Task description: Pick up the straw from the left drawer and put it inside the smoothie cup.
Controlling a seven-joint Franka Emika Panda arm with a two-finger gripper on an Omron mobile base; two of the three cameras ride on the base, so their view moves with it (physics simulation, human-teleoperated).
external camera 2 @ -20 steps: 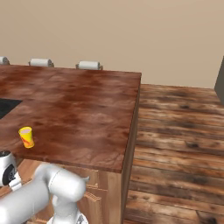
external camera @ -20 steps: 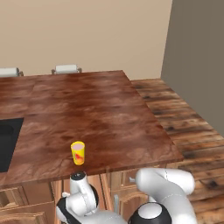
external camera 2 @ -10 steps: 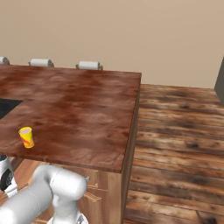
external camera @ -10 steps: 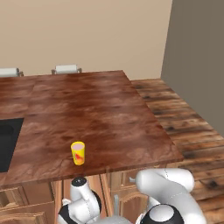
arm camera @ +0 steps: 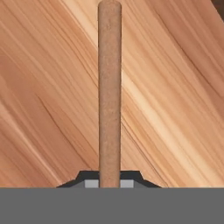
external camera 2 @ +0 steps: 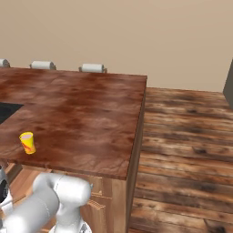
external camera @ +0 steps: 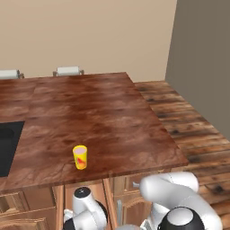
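In the left base view, your smoothie cup (external camera: 80,157) stands upright near the front edge of the brown counter (external camera: 90,117), pink contents at the rim, well placed to take a straw from above. The arm reaches down below that counter edge, in front of the cabinet fronts, which fits a reach into a low drawer; you cannot judge the gripper from here.

In the right base view, the same cup (external camera 2: 27,142) sits near the counter's front left part, well apart from the arm's white links at the lower left. A thin tan line beside the wrist at the left edge may be the straw, but it is too small to be sure.

In the hand view, the straw (arm camera: 109,92) runs straight up the view, its long axis roughly perpendicular to the gripper's approach direction, its far end pointing toward the top of the view. Its near end sits between the two finger tips of the gripper (arm camera: 109,183), which look pressed against it on both sides, so I judge it pinched. Behind it is the plank bottom of the left drawer (arm camera: 48,87); whether the straw touches the wood you cannot tell.
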